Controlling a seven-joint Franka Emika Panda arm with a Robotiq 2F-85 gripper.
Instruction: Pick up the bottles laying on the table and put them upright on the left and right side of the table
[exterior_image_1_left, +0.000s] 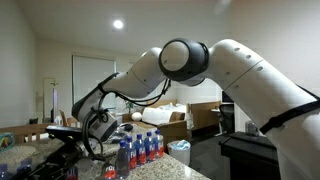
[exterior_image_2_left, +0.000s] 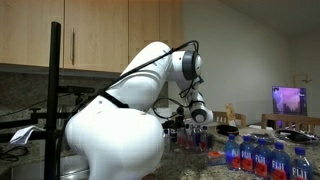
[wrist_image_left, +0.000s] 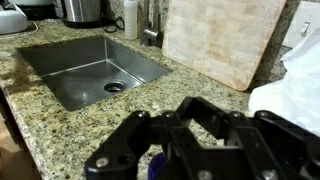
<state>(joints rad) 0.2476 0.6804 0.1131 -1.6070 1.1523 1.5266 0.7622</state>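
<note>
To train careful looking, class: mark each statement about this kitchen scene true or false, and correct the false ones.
1. A sink is set into the speckled table. True.
2. The sink is full of dishes. False: its basin is empty and the drain shows.
3. A cutting board stands beyond the sink. True.
4. No bottle stands upright. False: a cluster of bottles stands upright in both exterior views.
5. The fingers are spread wide. False: they are shut.
</note>
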